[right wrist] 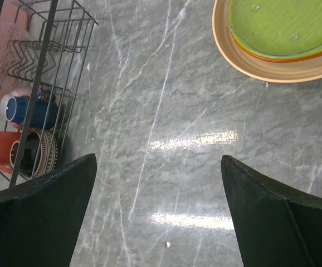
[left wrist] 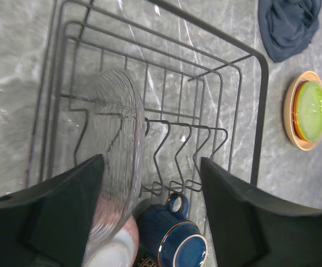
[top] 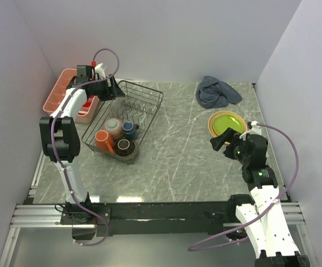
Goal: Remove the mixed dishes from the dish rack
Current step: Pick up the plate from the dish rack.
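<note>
Left wrist shows a clear dish [left wrist: 113, 128] the top view misses.

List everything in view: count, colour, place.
dish rack: one, black wire, left-centre
clear plate: one, glass, upright in rack
mug: one, orange, in rack
pinkish bowl: one, pink, in rack
cup: one, dark blue, in rack
dark bowl: one, brown, in rack
tan plate: one, tan, right side
green plate: one, lime, on tan plate
cloth: one, blue-grey, far right
pink tray: one, pink, left of rack
left hand: one, black, open astride clear plate
right hand: one, black, open beside plates
</note>
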Available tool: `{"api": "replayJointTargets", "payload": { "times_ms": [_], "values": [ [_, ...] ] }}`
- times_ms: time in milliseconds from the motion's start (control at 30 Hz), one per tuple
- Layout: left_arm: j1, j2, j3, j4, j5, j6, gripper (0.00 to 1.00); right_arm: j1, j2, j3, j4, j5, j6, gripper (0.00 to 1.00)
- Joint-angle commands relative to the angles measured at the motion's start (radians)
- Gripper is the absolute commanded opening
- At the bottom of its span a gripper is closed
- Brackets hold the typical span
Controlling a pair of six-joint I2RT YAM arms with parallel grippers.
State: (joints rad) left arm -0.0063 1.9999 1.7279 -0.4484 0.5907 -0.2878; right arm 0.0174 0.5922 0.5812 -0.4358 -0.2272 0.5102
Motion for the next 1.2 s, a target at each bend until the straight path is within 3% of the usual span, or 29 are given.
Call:
{"api": "replayJointTargets", "payload": {
  "times_ms": [0, 533, 1167],
  "values": [
    [-0.001, 0.042, 0.058, -0.001, 0.099, -0.047, 0.71, 0.007, -0.003, -0.004, 0.023, -0.006, -0.012, 1.0],
    [0.003, 0.031, 0.065, -0.007, 0.178, -0.05, 0.2, 0.007, 0.043, -0.006, 0.054, -0.021, -0.006, 1.0],
    [0.052, -0.099, 0.114, -0.065, 0.238, -0.077, 0.09, 0.006, 0.041, -0.006, 0.065, -0.038, -0.004, 1.0]
  ]
}}
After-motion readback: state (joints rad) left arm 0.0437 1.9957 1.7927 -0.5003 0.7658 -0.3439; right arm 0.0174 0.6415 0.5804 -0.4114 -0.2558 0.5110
